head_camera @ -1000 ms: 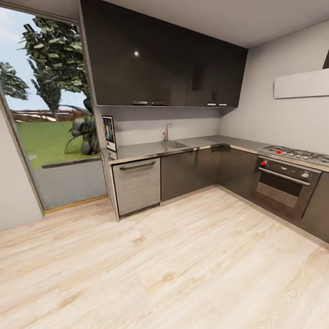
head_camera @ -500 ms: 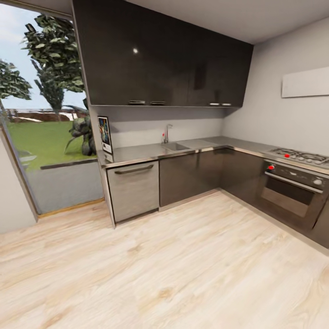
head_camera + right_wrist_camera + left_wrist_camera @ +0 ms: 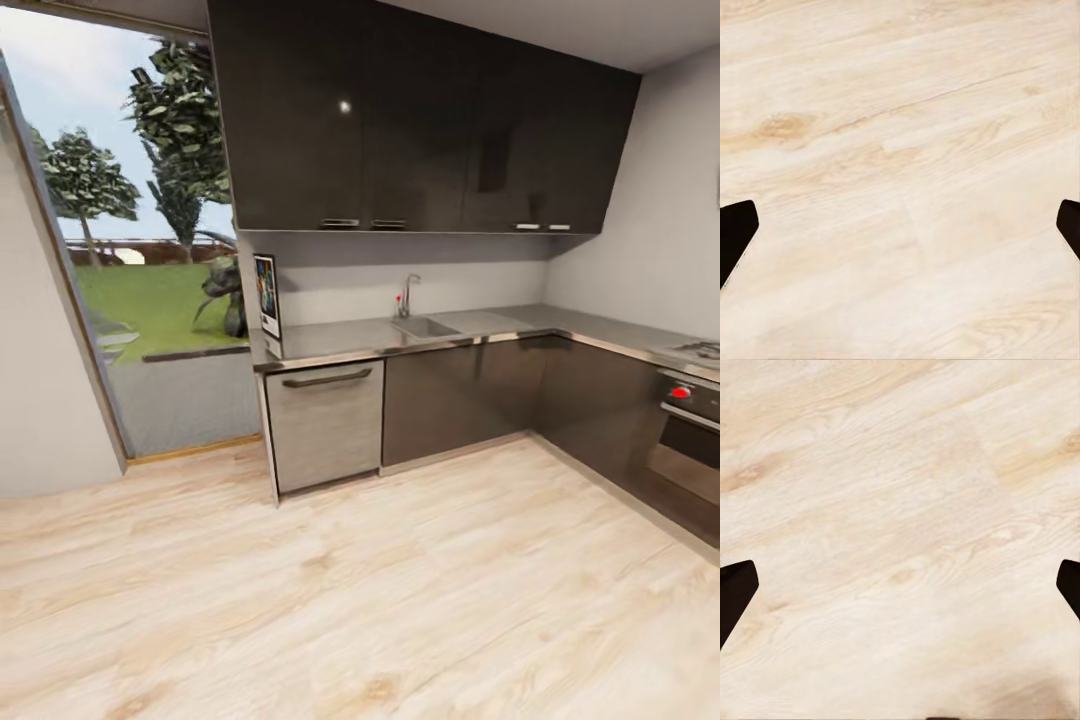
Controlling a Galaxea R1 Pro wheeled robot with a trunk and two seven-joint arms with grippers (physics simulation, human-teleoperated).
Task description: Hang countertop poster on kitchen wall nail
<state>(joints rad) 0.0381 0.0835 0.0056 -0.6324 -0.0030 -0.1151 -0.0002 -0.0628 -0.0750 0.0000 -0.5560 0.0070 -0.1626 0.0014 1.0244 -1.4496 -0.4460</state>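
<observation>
Your left tool (image 3: 900, 585) and your right tool (image 3: 900, 225) both hang over bare wooden floor (image 3: 400, 600); in each wrist view the two dark fingertips sit at opposite edges with nothing between them, so both stand wide open and hold nothing. From the head view, the poster (image 3: 267, 294) stands upright at about 11 o'clock, well apart from you, on the far left end of the table (image 3: 480, 325). Its long axis runs vertical, and it appears to lean against the end panel beside the big window (image 3: 140, 250). The sink (image 3: 426, 327) and faucet (image 3: 407, 295) lie further along at about 12 o'clock, with the dishwasher (image 3: 325, 425) just under the poster's end of the table. The relation that matters is this: the poster lies ahead and to your left, so your left arm is probably the nearer one once you close in. You are likely on the approach, with a stretch of floor to cross. No wall nail is clear enough to pick out from here.
</observation>
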